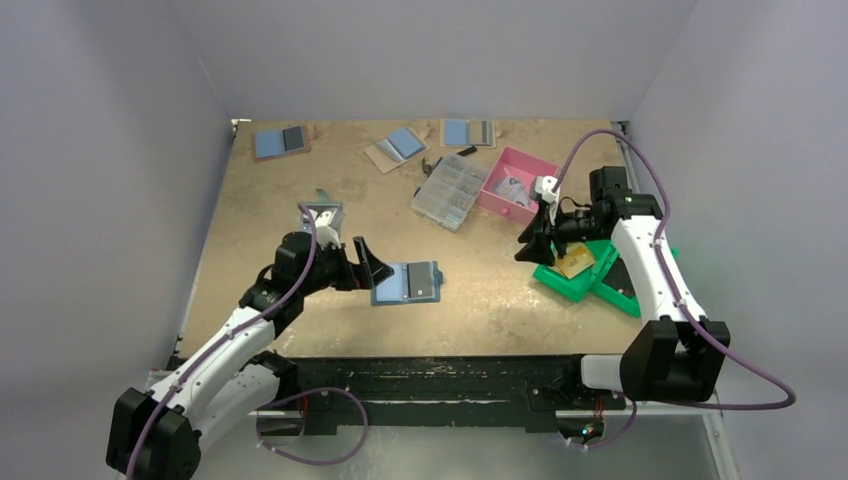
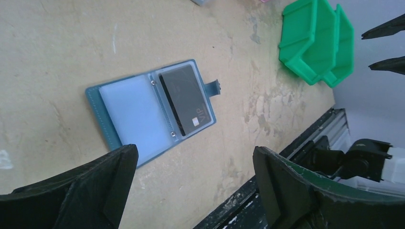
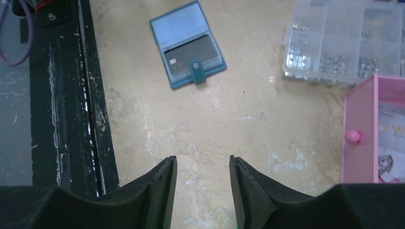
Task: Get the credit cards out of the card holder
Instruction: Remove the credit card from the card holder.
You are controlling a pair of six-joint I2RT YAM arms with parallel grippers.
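Left wrist: stiff, likely slick card [image 2: 184, 98] in card holder [image 2: 128, 113]; pinch its edge. Left fingers [image 2: 291, 191], right fingers [image 3: 160, 193] spread.

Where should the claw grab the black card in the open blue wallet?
Pinch a thin edge of the black card, probably the long one by the fold, coming straight down from above. The card holder lies open and flat on the table, with the card tucked flat inside, so only edges offer grip.

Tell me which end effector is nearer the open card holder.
Left. The left end effector sits just beside the card holder; the right end effector is off toward the green bins.
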